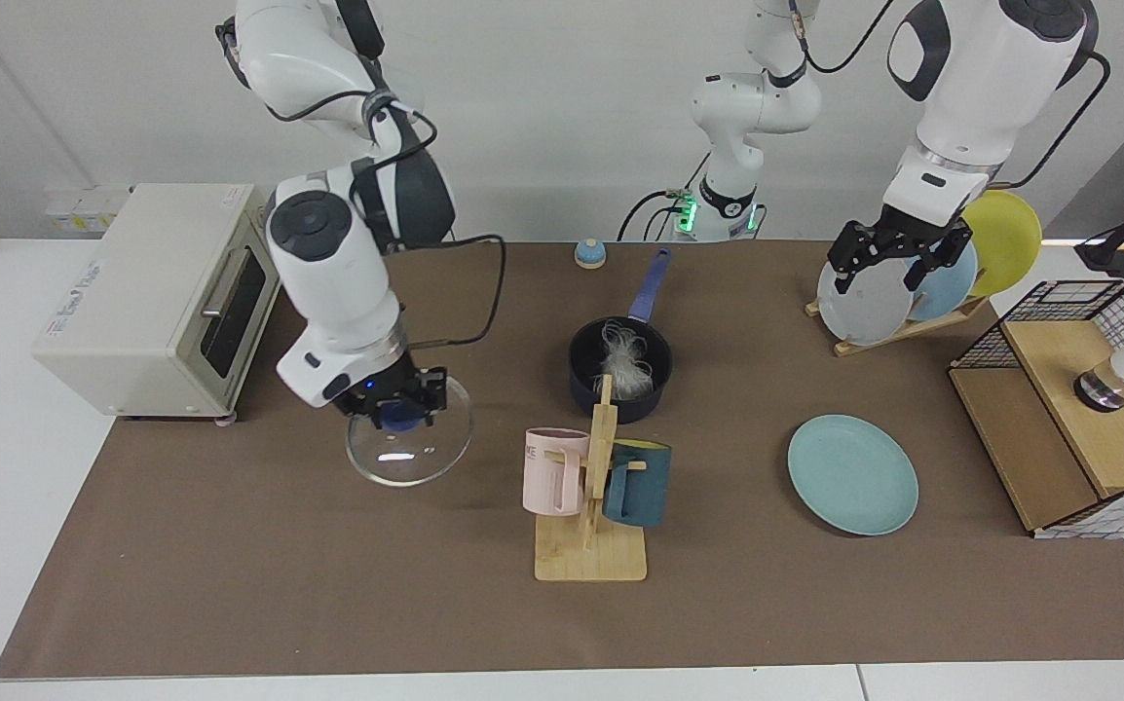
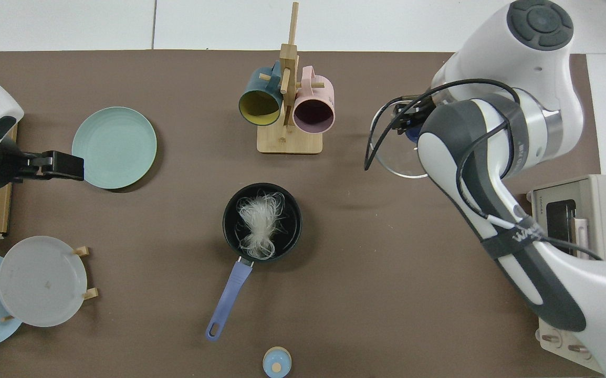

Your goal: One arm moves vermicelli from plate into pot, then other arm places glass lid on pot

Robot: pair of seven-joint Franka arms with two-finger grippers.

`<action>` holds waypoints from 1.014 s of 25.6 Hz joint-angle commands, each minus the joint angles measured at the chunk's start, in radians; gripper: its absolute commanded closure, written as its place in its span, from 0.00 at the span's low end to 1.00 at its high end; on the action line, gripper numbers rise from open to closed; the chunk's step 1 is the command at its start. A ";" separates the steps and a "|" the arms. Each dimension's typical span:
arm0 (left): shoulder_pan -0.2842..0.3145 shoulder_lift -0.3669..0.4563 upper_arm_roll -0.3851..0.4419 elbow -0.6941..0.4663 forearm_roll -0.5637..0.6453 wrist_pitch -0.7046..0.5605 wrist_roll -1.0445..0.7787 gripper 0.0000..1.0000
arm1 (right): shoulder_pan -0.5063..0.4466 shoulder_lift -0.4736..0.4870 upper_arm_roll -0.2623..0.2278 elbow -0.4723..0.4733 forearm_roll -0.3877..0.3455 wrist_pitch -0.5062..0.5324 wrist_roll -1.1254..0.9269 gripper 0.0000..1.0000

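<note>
Glass lid (image 1: 409,443): clear, glossy, catching light glints; blue knob. Pot (image 1: 619,370): dark, matt black inside. Vermicelli (image 2: 260,223): thin translucent strands. Plate (image 1: 852,474): smooth, matt teal. Mug rack (image 1: 593,521): pale bare wood. Table cover (image 1: 231,584): brown, matt. Arm shells: glossy white plastic.

pot (image 1: 619,368) navy | plate (image 1: 852,474) teal | glass lid (image 1: 410,444) clear, blue knob | vermicelli (image 1: 622,365) whitish

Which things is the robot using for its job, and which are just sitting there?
Job: vermicelli, pot, lid held by right gripper, teal plate, left gripper waiting.

Just there: mug rack, mugs, plate rack, toaster oven, bell.
</note>
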 commanded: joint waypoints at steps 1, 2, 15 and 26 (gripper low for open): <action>-0.010 -0.005 0.006 0.012 -0.002 -0.022 -0.011 0.00 | -0.005 -0.074 0.138 -0.120 -0.053 0.003 0.247 1.00; -0.008 -0.005 0.006 0.012 -0.002 -0.021 -0.011 0.00 | -0.005 -0.076 0.184 -0.129 -0.083 0.009 0.309 1.00; -0.008 -0.005 0.006 0.012 -0.002 -0.021 -0.011 0.00 | 0.084 0.136 0.517 -0.076 -0.438 0.028 0.824 1.00; -0.010 -0.005 0.006 0.012 -0.002 -0.021 -0.011 0.00 | 0.178 0.266 0.519 0.023 -0.536 0.028 0.840 1.00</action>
